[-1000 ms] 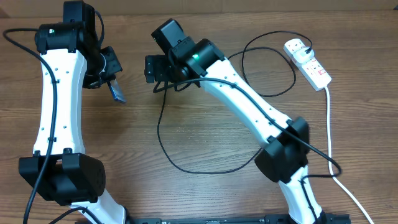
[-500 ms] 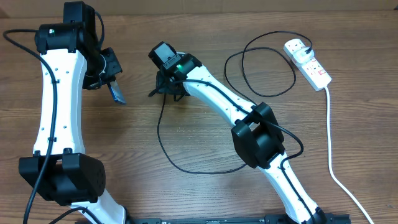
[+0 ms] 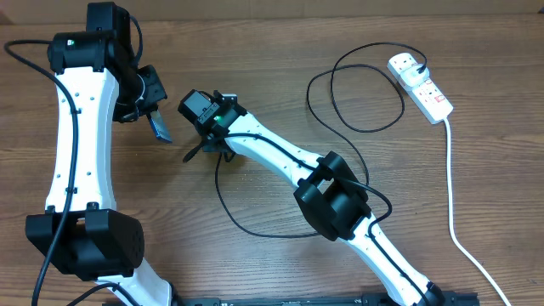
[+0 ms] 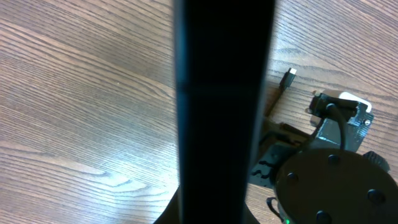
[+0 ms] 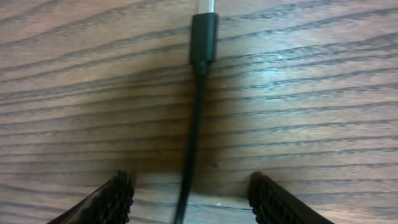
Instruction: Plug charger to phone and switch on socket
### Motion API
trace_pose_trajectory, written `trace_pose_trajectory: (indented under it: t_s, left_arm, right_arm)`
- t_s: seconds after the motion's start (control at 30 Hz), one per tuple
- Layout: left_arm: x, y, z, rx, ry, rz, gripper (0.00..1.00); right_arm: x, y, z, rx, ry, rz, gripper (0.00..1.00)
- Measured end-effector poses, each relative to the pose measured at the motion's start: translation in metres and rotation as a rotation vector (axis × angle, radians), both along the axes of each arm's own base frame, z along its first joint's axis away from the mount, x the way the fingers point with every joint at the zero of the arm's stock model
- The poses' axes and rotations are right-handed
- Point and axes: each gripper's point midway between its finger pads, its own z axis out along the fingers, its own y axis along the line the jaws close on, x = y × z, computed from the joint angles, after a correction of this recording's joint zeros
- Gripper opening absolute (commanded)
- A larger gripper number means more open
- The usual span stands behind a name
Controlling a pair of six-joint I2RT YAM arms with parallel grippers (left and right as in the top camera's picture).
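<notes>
At the far left, the left arm is stretching up along the tabletop (image 3: 255, 268), and the left claw (image 3: 152, 116) is clamping shut on the phone (image 3: 160, 127). The phone is jutting out of the claw toward the centre and showing only a narrow dark-blue edge to the overhead camera. In the left wrist view it is filling the middle as a dark upright bar, hiding the fingers.

Just to the right of the phone, the right arm is reaching in low from the lower right. The right claw (image 5: 191, 190) is standing open over the charger (image 5: 196, 124). The thin black cable is running between the two ribbed pads (image 5: 118, 198) with bare wood showing on either side of it, so neither pad is touching it. The connector tip (image 5: 204, 34) is lying flat on the wood just ahead of the fingers, near the phone but apart from it.

Behind the claw, the cable is curving down under the right arm and then looping up to the upper right. There it is meeting the socket (image 3: 425, 87), which is lying at an angle near the far edge. The thick white lead (image 3: 450, 178) is trailing from the socket down the right side
</notes>
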Motion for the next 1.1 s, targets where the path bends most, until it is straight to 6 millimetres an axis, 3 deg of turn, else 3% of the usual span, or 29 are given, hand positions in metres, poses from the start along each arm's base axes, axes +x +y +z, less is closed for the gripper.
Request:
trace_pose_trajectory:
  t_s: [0.07,0.23,0.43,0.6,0.83,0.97,1.1]
  left_arm:
    - [0.0,0.0,0.0,0.0,0.0,0.0,0.04]
    - [0.0,0.0,0.0,0.0,0.001,0.0,0.04]
    - [-0.001,0.0,0.0,0.0,0.003,0.0,0.04]
    - [-0.003,0.0,-0.001,-0.001,0.012,0.0,0.04]
    - [-0.004,-0.001,-0.001,-0.007,0.016,-0.001,0.04]
    - [-0.005,-0.002,-0.001,-0.012,0.021,-0.002,0.04]
    - [-0.005,-0.003,-0.001,-0.015,0.022,-0.003,0.04]
  right_arm:
    - [0.001,-0.006,-0.001,-0.015,0.002,-0.014,0.51]
    - [0.004,-0.027,-0.003,-0.057,0.026,-0.065,0.28]
    - [-0.008,-0.052,-0.004,-0.124,0.1,-0.135,0.24]
    - [-0.029,-0.08,-0.003,-0.218,0.197,-0.178,0.07]
    - [-0.059,-0.104,-0.003,-0.298,0.34,-0.194,0.04]
    - [-0.086,-0.125,-0.001,-0.398,0.454,-0.198,0.04]
    - [-0.095,-0.133,-0.001,-0.436,0.493,-0.199,0.04]
